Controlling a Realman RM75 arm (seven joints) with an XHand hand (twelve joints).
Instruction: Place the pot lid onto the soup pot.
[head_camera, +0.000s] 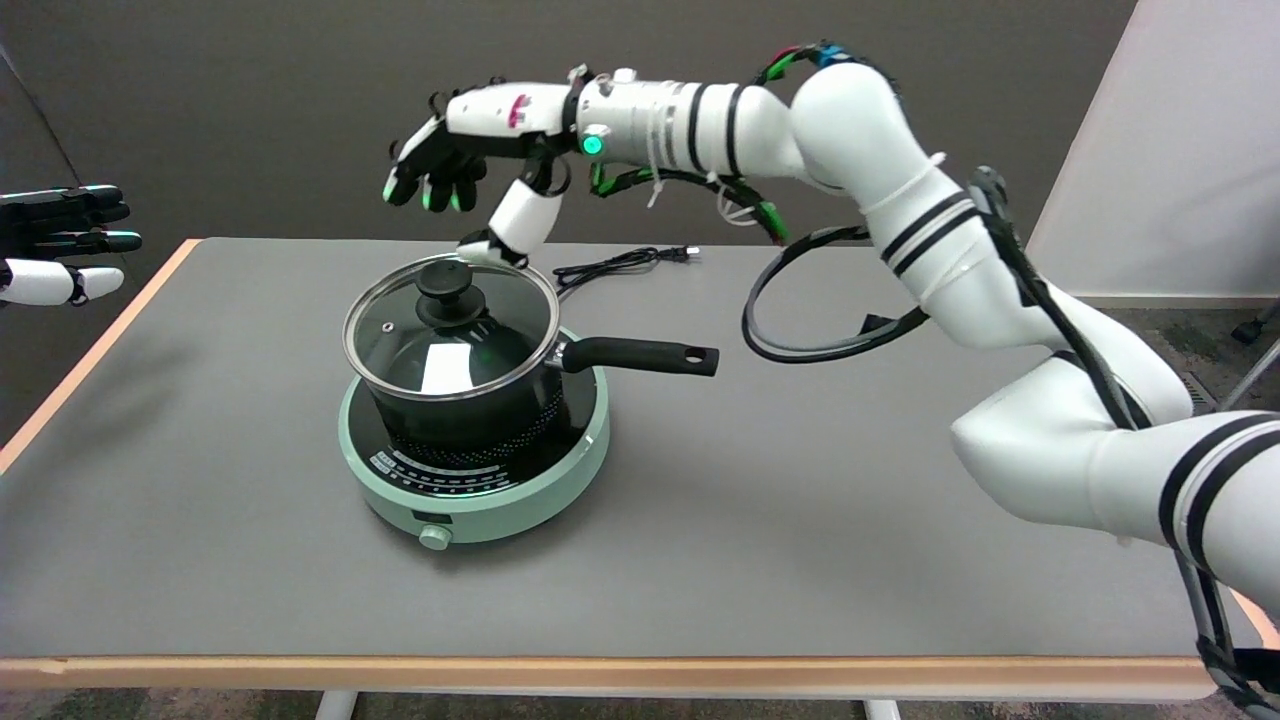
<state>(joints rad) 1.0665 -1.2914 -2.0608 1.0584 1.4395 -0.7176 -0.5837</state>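
Sitting on the grey table (700, 520), left of its middle, is a round mint-green induction cooker (470, 490) with a small knob at its front. On it stands the black soup pot (470, 405), its long black handle pointing right. The round glass pot lid (450, 330), metal-rimmed with a black knob on top, lies seated on the pot's rim. Above and just behind the lid hangs the black-and-white right hand (465, 180), released, fingers spread and holding nothing, clear of the knob. A black power cord (620, 262) lies behind the pot.
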